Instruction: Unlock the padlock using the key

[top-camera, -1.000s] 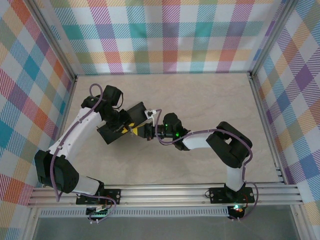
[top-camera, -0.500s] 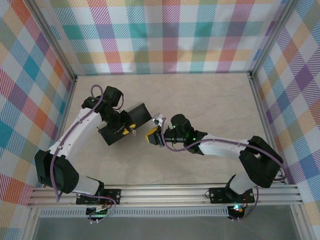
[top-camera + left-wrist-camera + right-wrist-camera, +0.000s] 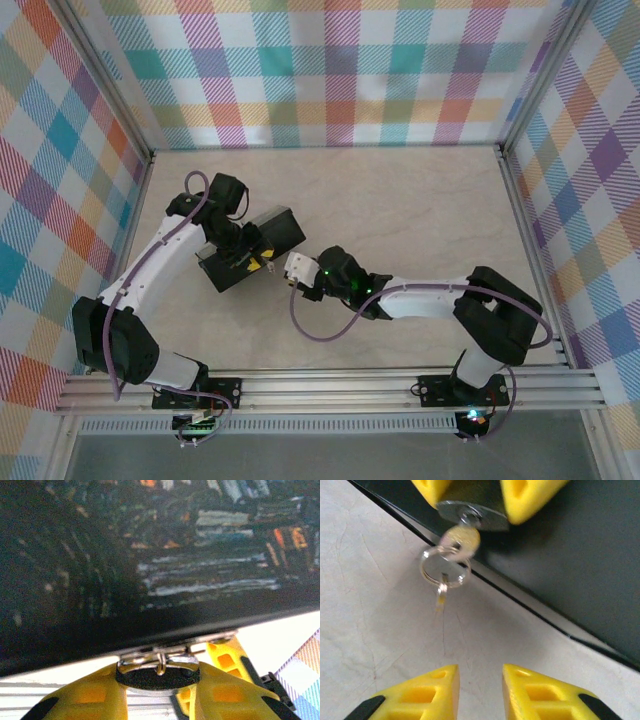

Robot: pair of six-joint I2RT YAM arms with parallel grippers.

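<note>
The padlock [image 3: 157, 676], a small dark-and-silver lock, hangs from the hasp on the edge of the dark printed box [image 3: 150, 555]. My left gripper [image 3: 159, 682] is shut on its body. In the right wrist view the padlock [image 3: 470, 507] sits between the left gripper's yellow fingers [image 3: 530, 495]. The key [image 3: 461, 539] is stuck in its underside, and a key ring [image 3: 445, 572] dangles from the key. My right gripper [image 3: 480, 672] stands open a short way back from the key, with only bare table between its fingers. In the top view it [image 3: 293, 272] is just right of the left gripper [image 3: 252, 262].
The box [image 3: 275, 228] lies at an angle on the beige table [image 3: 400, 200], left of centre. Checked walls close in the back and both sides. An aluminium rail [image 3: 330, 385] runs along the near edge.
My right gripper has opened, let go of the key and drawn back from the padlock. The key stays in the lock. The right arm's elbow has swung out to the right. The left arm is still.
</note>
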